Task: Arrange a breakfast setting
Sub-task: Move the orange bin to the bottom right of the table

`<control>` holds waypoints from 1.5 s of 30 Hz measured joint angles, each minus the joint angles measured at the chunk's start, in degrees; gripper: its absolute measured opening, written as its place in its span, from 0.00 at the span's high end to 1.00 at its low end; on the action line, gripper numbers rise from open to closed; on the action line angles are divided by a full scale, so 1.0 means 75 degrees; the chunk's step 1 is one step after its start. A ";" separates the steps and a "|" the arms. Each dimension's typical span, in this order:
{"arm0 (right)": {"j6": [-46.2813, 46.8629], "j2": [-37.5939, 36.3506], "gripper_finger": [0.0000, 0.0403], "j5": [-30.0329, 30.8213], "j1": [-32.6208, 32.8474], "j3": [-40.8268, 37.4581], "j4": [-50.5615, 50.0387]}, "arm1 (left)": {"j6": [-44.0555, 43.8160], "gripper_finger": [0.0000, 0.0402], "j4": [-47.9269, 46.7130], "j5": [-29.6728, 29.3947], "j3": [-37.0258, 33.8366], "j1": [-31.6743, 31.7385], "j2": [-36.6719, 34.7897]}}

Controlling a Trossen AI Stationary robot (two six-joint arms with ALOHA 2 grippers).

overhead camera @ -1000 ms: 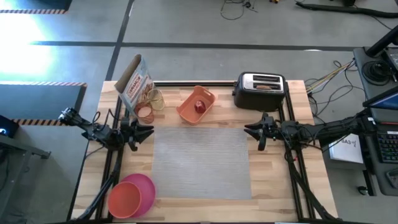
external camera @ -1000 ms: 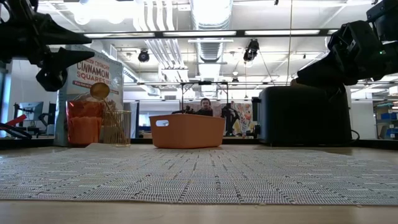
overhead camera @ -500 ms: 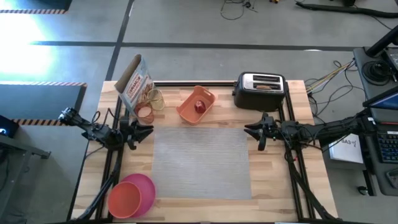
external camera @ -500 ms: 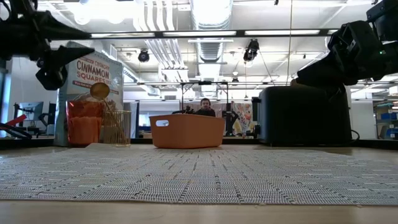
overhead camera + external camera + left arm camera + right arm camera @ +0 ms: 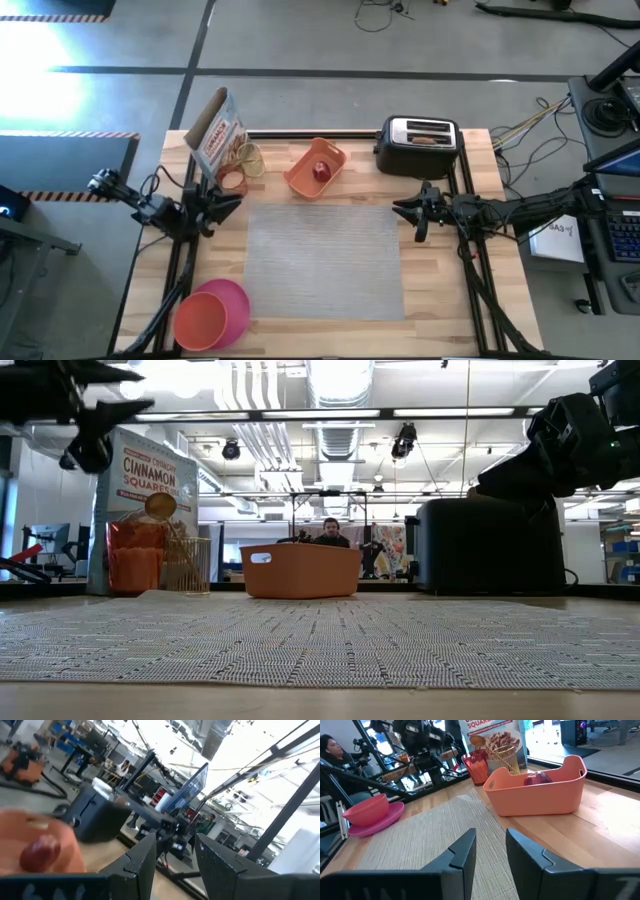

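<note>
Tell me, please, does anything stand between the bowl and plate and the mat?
Nothing visible does. The bowl sits in the plate at the table's near left corner, just off the mat, with only bare wood between them.

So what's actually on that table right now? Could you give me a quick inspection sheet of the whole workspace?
Surface: wooden table, grey mat lying flat in the middle with nothing on it.
Job's things: red-orange bowl sitting in pink plate at the near left corner; red apple in orange tray; toast slice in toaster; gold spoon standing in a holder.
Clutter: cereal box, red cup.
Grippers: left gripper at the mat's left edge, right gripper at its right edge; both open and empty.
Cables: bundles on the floor right of the table.
Surroundings: person seated far behind.
</note>
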 joint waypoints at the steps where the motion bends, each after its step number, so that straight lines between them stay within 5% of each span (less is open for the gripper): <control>1: 0.0000 -0.0003 0.76 0.0000 0.0000 -0.0001 0.0000 | 0.0212 0.70 -0.0014 0.0003 0.0235 0.0000 0.0198; 6: 0.0000 -0.0002 0.76 0.0000 -0.0002 0.0002 0.0000 | 0.1204 0.70 -0.1762 -0.0148 0.1746 0.0000 0.1277; 13: 0.0000 -0.0003 0.76 0.0000 -0.0002 0.0002 0.0000 | 0.0491 0.70 -0.4671 -0.1458 0.3433 0.0007 0.2928; 23: 0.0000 -0.0003 0.76 0.0000 -0.0002 -0.0001 0.0000 | 0.0359 0.70 -0.5211 -0.1400 0.4759 0.0175 0.5327; 34: 0.0000 -0.0002 0.76 0.0000 0.0001 0.0002 0.0000 | 0.0216 0.70 -0.8117 0.1184 0.6938 0.1542 0.7875; 45: 0.0000 0.0000 0.76 0.0000 -0.0001 0.0001 0.0000 | 0.3422 0.70 -0.7850 0.3256 0.7205 0.3468 0.9002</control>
